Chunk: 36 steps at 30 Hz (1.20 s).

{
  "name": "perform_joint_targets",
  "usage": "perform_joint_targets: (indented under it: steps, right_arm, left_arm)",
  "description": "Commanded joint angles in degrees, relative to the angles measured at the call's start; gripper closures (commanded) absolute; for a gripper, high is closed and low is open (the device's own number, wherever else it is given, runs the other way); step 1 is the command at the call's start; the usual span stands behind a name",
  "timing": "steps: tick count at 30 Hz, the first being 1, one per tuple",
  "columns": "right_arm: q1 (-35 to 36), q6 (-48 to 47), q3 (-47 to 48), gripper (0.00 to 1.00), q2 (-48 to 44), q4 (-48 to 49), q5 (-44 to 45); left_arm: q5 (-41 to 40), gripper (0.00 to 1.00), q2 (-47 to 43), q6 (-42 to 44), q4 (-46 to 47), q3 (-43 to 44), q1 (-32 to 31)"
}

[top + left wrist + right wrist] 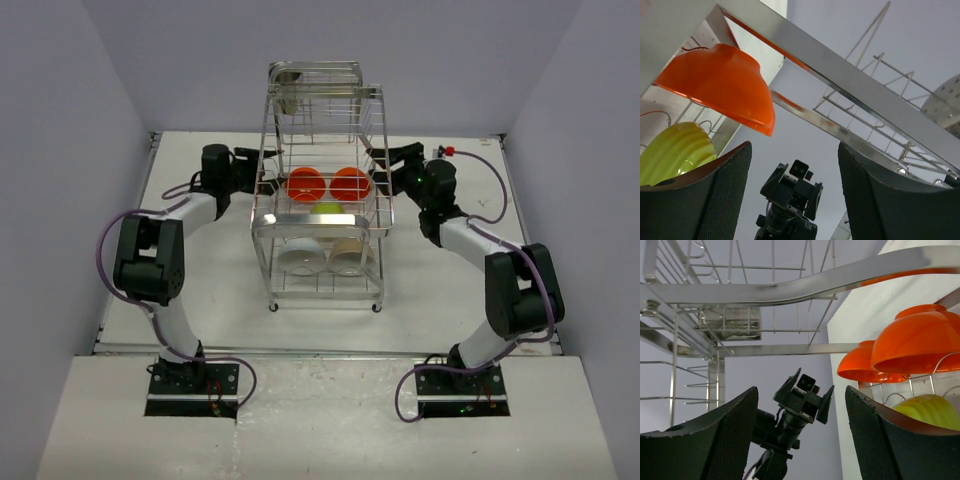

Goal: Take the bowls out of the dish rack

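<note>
While the orange bowls (305, 183) and lime-green bowl (327, 209) are sitting on the middle tier of the dish rack (318, 225), with the white bowl (299, 256) and beige bowl (347, 256) below, I am holding the left gripper (794, 150) and right gripper (801, 392) wide open, empty, flanking that tier.

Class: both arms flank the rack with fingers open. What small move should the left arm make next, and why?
Probably ease the left gripper toward the near orange bowl so its rim enters the open fingers; nothing is held, and that bowl sits ahead.
</note>
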Motion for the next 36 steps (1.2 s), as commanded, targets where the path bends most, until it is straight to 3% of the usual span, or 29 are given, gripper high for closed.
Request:
perform_joint_targets:
  steps: [1,36]
  right_arm:
    - [0.2,-1.8,2.6,0.29,-3.8,-4.3,3.2]
    - [-0.2,1.7,-8.8,0.31,-10.2,-0.2,6.4]
  left_arm:
    - [-2.0,0.30,0.9,-3.0,-3.5,2.3,-0.3]
    - [-12.1,0.40,6.7,-6.7,-4.9,6.2,-6.2]
